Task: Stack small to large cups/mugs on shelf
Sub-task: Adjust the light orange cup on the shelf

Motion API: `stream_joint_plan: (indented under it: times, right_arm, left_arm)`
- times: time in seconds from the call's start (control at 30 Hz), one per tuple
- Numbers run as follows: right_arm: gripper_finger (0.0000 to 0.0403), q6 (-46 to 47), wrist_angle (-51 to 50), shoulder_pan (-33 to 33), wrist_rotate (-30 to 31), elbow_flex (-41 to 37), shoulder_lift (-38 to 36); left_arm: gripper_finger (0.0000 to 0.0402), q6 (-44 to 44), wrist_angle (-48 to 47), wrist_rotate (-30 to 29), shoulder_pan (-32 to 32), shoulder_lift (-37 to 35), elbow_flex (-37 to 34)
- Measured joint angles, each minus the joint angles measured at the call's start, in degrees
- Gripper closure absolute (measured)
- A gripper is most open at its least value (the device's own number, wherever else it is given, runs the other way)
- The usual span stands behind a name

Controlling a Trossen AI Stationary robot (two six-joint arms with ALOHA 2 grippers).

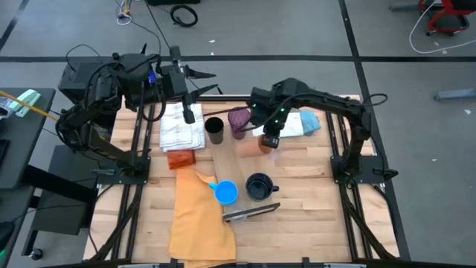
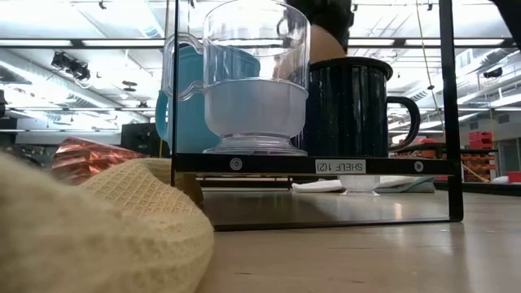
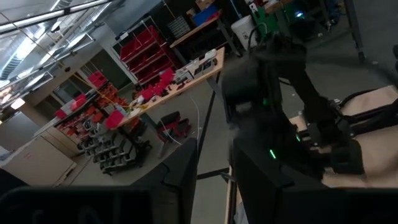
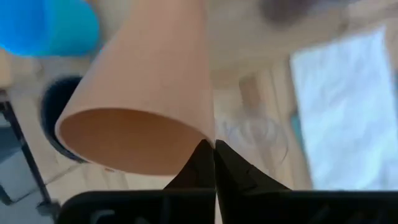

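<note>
While carrying: right gripper [image 4: 214, 163] has its fingers pinched together on the rim of the peach cup [image 4: 146, 93], held tilted above the shelf [image 1: 232, 160].
Step in hand: transport of the peach cup toward the shelf, judged.
Cups on shelf: bright blue mug [image 1: 226, 193] and dark navy mug [image 1: 258, 186] near its front end; black cup [image 1: 214, 131] and purple tumbler [image 1: 239, 120] at its far end.
Left gripper [image 1: 188, 115]: waits over the white cloth [image 1: 181, 128]; fingers part open.
Next move: right the cup, lower onto a wider one, release.

I saw a mustard-yellow cloth [image 1: 197, 216] draped off the tabletop's [image 1: 312, 216] near edge, an orange-brown folded cloth [image 1: 180, 158] beside a white checked towel [image 1: 182, 128].
</note>
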Motion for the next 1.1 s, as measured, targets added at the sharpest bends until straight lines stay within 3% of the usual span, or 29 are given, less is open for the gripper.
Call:
stream_joint_plan:
  times: [0.33, 0.6, 1.1]
  right_arm:
    - [0.0403, 11.8, -0.4, -1.7, -0.6, -5.9, 1.8]
    - [0.0403, 23.0, -0.3, -2.7, -0.8, -6.3, 1.7]
    - [0.0403, 38.0, -0.3, -3.4, -10.3, -6.2, 5.0]
  left_arm:
    - [0.0291, 2.0, 0.0, -0.8, 0.0, 0.0, 0.0]
    - [0.0287, 2.7, 0.0, -0.9, 0.0, 0.0, 0.0]
    - [0.0294, 5.4, 0.2, -3.8, 0.0, 0.0, 0.0]
